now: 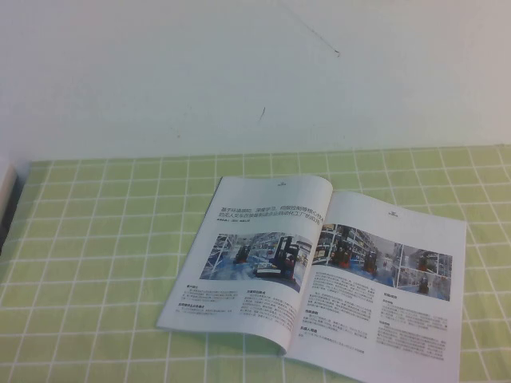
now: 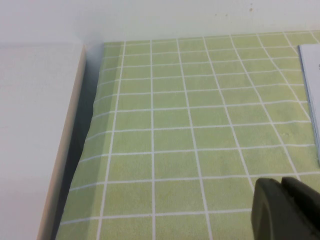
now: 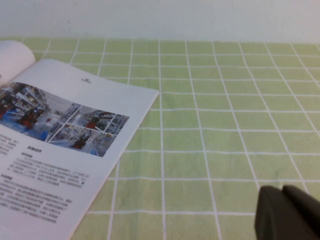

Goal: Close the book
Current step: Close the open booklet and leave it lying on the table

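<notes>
An open magazine-like book lies flat on the green checked cloth, right of centre, showing photos and printed text on both pages. Its left page bows up near the spine. The right wrist view shows its right-hand page; the left wrist view catches only its left edge. Neither arm appears in the high view. My left gripper hovers over bare cloth well to the left of the book, fingers pressed together and empty. My right gripper hangs over bare cloth to the right of the book, also shut and empty.
A green cloth with white grid lines covers the table up to a white wall. A white board or box stands along the cloth's left edge, also visible as a white board edge in the high view.
</notes>
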